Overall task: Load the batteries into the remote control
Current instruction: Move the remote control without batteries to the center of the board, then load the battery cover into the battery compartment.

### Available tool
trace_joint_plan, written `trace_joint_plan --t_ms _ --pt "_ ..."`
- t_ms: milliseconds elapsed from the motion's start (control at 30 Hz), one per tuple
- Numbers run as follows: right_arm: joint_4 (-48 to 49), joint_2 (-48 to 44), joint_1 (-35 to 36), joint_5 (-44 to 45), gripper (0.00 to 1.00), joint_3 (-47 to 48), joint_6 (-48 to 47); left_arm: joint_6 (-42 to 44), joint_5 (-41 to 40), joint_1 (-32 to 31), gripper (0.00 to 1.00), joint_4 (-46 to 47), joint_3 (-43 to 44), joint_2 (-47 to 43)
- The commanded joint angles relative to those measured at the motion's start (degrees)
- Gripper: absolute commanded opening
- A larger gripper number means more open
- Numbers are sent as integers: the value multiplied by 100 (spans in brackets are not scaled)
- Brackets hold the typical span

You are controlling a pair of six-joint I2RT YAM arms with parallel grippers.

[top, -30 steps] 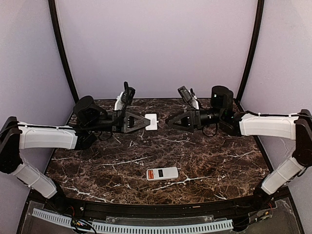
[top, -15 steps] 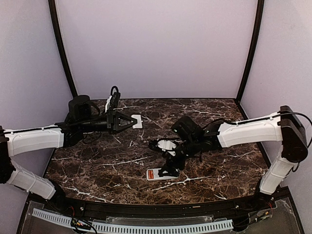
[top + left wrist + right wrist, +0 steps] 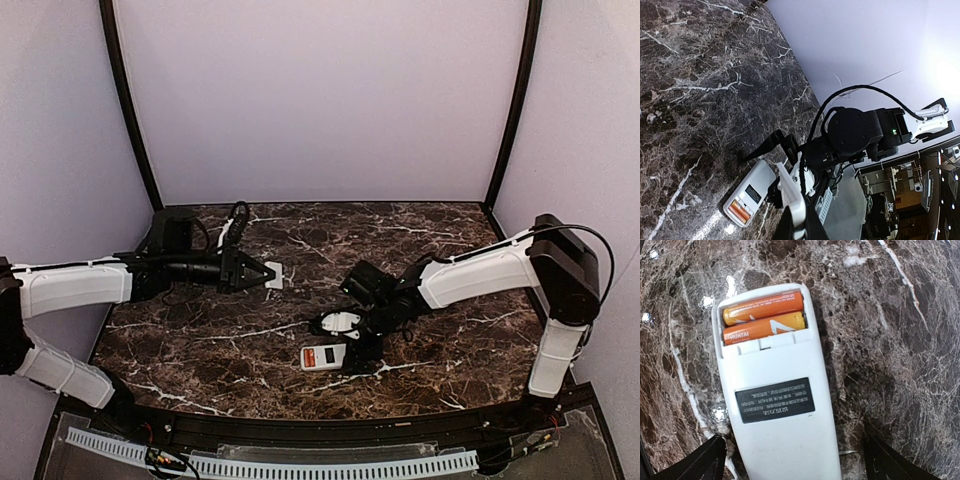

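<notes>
1. The remote (image 3: 331, 357) is lying back-up on the marble table (image 3: 450, 250), near the front edge and roughly midway between the two arms.
2. Its battery bay is standing open, and both batteries (image 3: 763, 316) are sitting in it side by side, touching each other, at the end pointing toward the left arm.
3. The right gripper (image 3: 353, 350) is reaching down at the remote's other end. Its jaws are standing wide apart and gripping nothing, with one dark fingertip (image 3: 705, 462) showing on each side of the white body.
4. Whether those fingertips are touching the remote or the table, I cannot tell.
5. The left gripper (image 3: 264, 273) is hanging over the far left part of the table, well apart from the remote. Its jaws are pinching together on a small flat white lid (image 3: 275, 277).
</notes>
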Motion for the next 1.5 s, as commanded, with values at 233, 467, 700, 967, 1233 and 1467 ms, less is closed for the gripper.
trace_joint_plan --t_ms 233,467,700,967,1233,1467 --pt "140 337 -11 -325 79 28 -31 420 287 31 0 -1438 -2 230" --pt "426 528 -10 -195 63 171 422 616 -54 31 0 -1757 -84 242" --pt "579 725 -2 -166 46 582 760 733 284 20 0 -1788 2 741" --pt "912 150 -15 -256 81 139 765 845 283 -173 0 -1922 206 1074" --pt "1459 -463 -221 -473 83 -722 763 629 22 -580 0 -1801 358 1533" --pt "1435 -203 -239 -728 77 -643 677 378 -247 -710 0 -1544 467 1744"
